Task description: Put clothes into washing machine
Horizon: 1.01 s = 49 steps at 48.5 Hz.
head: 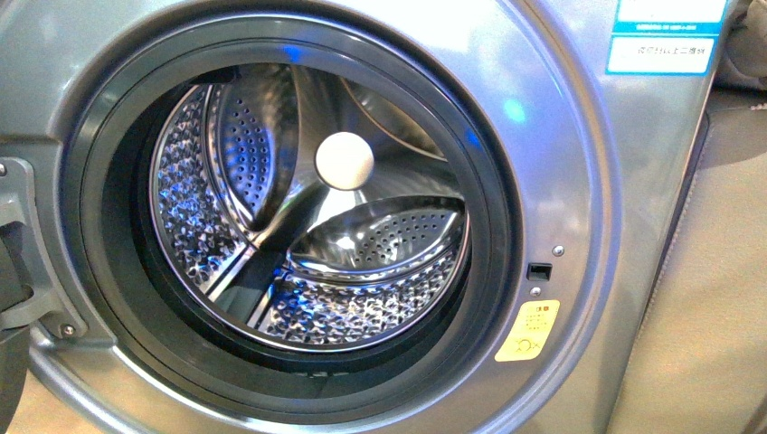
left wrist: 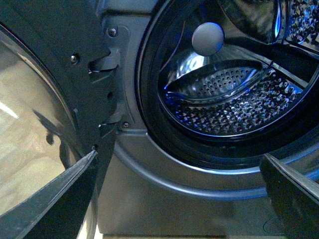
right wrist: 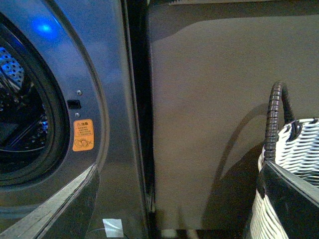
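Washing machine (head: 579, 181) close ahead, door (left wrist: 30, 124) swung wide, steel drum (head: 362, 307) exposed, left pincer (left wrist: 179, 155) released at its opening, right pincer (right wrist: 179, 164) likewise released, between machine and woven basket (right wrist: 304, 144).

The washing machine (head: 579, 181) runs past every edge but the right of the front view. Print on its blue labels (head: 660, 54) and yellow sticker (head: 528, 331) is too small to read. One finger (right wrist: 294, 204) of the right claw (right wrist: 178, 167) hides part of the basket (right wrist: 299, 144), which the frame edge also crops.
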Tool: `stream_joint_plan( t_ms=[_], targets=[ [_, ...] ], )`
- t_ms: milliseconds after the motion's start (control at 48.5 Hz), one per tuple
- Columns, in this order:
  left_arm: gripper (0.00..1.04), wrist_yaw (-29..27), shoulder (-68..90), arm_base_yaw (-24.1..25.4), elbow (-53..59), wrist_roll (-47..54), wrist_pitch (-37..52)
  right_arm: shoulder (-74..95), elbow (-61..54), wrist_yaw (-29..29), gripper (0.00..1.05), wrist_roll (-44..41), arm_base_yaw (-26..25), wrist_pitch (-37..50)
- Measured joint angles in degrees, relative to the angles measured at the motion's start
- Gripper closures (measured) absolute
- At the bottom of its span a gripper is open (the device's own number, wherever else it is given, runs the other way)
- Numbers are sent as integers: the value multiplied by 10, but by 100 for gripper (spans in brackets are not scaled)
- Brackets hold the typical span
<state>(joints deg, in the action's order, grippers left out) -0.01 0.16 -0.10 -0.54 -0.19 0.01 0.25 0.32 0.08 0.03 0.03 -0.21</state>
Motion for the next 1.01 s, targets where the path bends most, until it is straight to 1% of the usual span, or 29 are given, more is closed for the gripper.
stream_joint_plan(
  t_ms=[700, 742, 762, 783, 803, 824, 845, 906, 948, 1009],
  targets=[
    [7, 0, 0, 0, 0, 0, 0, 0, 0, 0, 8, 0, 0, 0],
    [7, 0, 0, 0, 0, 0, 0, 1, -1, -28, 8, -2, -10, 12],
    [7, 0, 0, 0, 0, 0, 0, 4, -2, -74, 8, -1, -23, 33],
    [7, 0, 0, 0, 0, 0, 0, 10, -2, -142, 8, -1, -50, 70],
    [7, 0, 0, 0, 0, 0, 0, 15, -2, -195, 8, -1, -74, 95],
    [7, 0, 0, 0, 0, 0, 0, 18, -2, -235, 8, -1, -97, 115],
    [7, 0, 0, 0, 0, 0, 0, 25, -2, -295, 8, 0, -126, 137],
    [7, -1, 0, 0, 0, 0, 0, 47, -2, -357, 8, 2, -167, 165],
    [7, 0, 0, 0, 0, 0, 0, 67, -2, -388, 8, 3, -193, 187],
    [7, 0, 0, 0, 0, 0, 0, 117, -1, -434, 8, 12, -245, 246]
  ],
)
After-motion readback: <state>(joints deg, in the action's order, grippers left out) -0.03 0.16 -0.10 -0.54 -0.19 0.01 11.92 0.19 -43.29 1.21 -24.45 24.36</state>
